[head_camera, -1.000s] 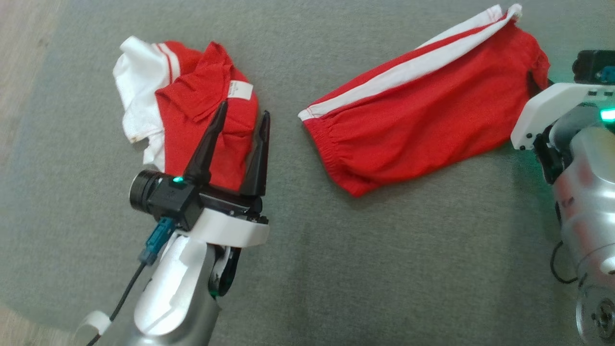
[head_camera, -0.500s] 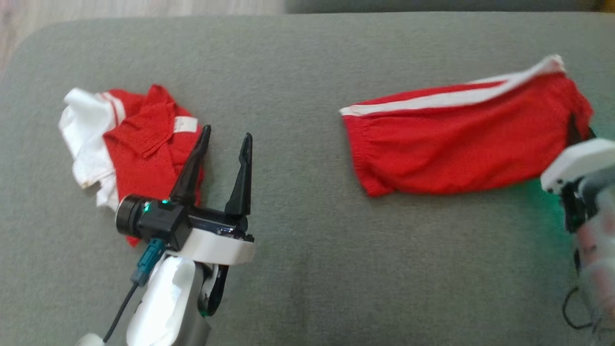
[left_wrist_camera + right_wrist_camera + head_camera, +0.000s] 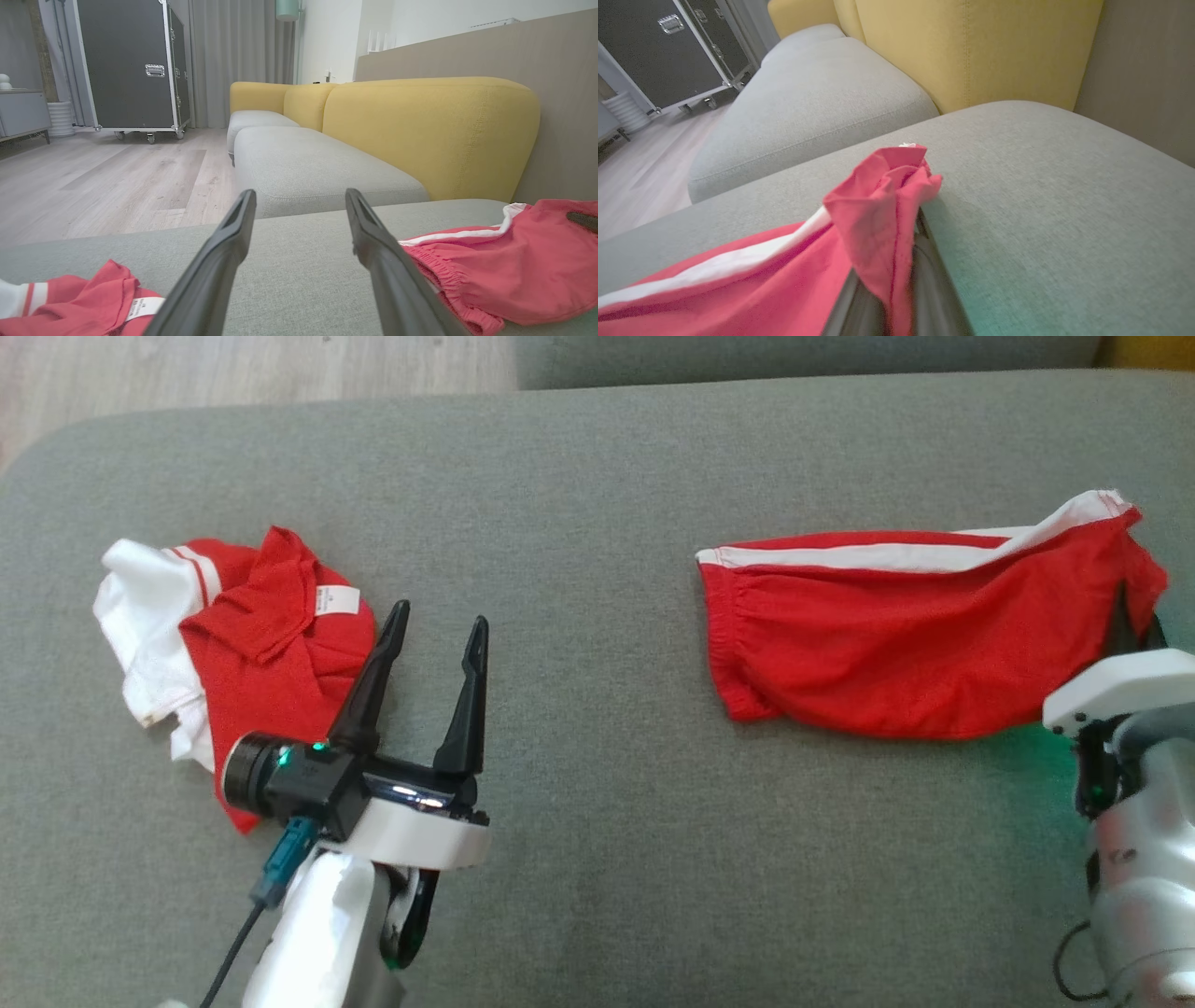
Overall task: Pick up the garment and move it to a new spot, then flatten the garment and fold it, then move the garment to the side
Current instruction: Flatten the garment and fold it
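Note:
The garment, red shorts (image 3: 896, 635) with a white side stripe, lies stretched across the right half of the grey cushion (image 3: 597, 523). My right gripper (image 3: 1131, 625) is shut on its right end, and the cloth bunches up over the fingers (image 3: 927, 266) in the right wrist view. The shorts (image 3: 784, 280) trail away to the left there. My left gripper (image 3: 440, 614) hovers open and empty over the cushion, left of the shorts (image 3: 504, 270). Between its fingers (image 3: 300, 196) the left wrist view shows bare cushion.
A crumpled red and white shirt (image 3: 261, 653) lies at the left, just beside my left gripper. Wooden floor (image 3: 233, 373) lies beyond the cushion's far left corner. A yellow backrest (image 3: 420, 126) and a black wheeled case (image 3: 131, 60) stand farther off.
The head camera has shifted. The right gripper has drawn the shorts rightward, away from the shirt, and they lie more level. My left gripper now stands off the shirt's right edge, still open.

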`<state>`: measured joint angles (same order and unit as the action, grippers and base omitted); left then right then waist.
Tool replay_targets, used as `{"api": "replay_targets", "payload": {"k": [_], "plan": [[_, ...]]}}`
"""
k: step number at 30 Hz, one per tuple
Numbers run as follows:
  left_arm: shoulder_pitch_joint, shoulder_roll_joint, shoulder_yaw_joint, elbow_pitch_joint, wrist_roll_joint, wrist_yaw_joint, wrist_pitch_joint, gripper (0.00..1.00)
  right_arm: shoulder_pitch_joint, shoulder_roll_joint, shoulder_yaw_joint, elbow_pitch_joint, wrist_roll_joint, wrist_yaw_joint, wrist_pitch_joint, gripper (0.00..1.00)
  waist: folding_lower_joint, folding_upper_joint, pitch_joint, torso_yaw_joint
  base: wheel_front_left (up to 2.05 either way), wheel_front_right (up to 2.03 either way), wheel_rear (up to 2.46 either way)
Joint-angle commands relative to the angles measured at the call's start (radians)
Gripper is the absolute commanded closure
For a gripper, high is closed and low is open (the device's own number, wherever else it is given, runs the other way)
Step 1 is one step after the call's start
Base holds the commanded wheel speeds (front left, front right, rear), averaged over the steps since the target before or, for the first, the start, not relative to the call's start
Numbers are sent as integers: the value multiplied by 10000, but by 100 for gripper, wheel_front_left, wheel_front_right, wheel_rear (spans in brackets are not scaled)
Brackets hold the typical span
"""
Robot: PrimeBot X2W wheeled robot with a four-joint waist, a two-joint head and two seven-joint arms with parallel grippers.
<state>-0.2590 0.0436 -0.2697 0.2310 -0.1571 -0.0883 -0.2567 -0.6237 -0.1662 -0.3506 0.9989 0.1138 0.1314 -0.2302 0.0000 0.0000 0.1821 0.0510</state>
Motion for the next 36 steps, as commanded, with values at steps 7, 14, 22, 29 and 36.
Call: {"api": "replay_targets", "payload": {"k": [7, 14, 22, 29, 36], "plan": [[120, 73, 495, -180, 217, -44, -51, 0, 62, 503, 613, -1021, 61, -7, -215, 100, 0, 0, -481, 195, 0, 0, 0], [456, 106, 657, -139, 284, -98, -51, 0, 290, 868, 2148, -1653, 747, -7, -242, 100, 0, 0, -964, 314, 0, 0, 0], [718, 109, 699, -112, 350, -130, -51, 0, 436, 1057, 4350, -2209, 1663, -7, -281, 100, 0, 0, -1209, 554, 0, 0, 0], [793, 103, 684, -71, 356, -141, -51, 0, 462, 1086, 6303, -1885, 2136, -7, -295, 100, 0, 0, -1221, 926, 0, 0, 0], [844, 98, 750, -74, 338, -128, -51, 0, 422, 887, 7895, -1009, 2357, -7, -302, 100, 0, 0, -1166, 1161, 0, 0, 0]]}}
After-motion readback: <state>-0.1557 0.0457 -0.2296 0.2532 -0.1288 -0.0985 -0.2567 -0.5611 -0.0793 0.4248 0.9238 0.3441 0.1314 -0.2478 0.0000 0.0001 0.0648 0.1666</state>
